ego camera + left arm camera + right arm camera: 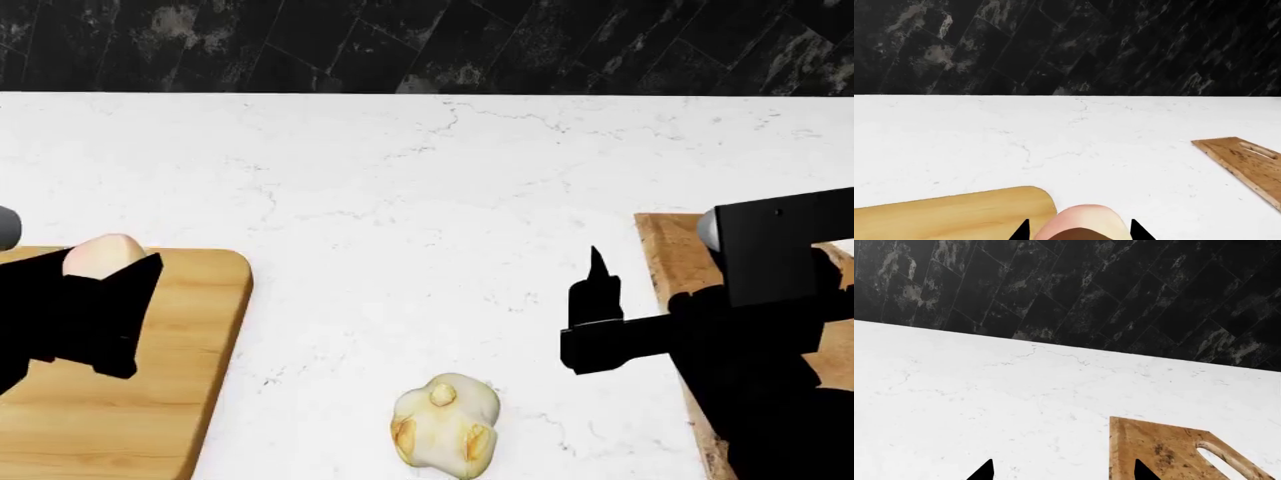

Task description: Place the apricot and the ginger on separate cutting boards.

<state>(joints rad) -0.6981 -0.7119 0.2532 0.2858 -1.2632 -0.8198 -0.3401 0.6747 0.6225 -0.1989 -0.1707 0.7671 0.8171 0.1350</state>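
The pale peach apricot (pixel 1084 222) sits between my left gripper's (pixel 1081 232) two black fingertips, which are closed against its sides. In the head view the apricot (pixel 104 255) is held over the back edge of the light yellow cutting board (pixel 147 400). That board also shows in the left wrist view (pixel 941 215). The lumpy ginger (pixel 445 422) lies on the white counter, front middle, apart from both grippers. My right gripper (pixel 1062 472) is open and empty, and one of its fingertips (pixel 1139 471) is over the edge of the darker reddish-brown board (pixel 1154 450). This gripper also shows in the head view (pixel 594 290).
The white marble counter (pixel 427 180) runs back to a black tiled wall (pixel 427 40). The darker board with its handle slot lies at the right (pixel 663 260) and also shows in the left wrist view (pixel 1247 162). My right arm (pixel 761 330) covers much of it.
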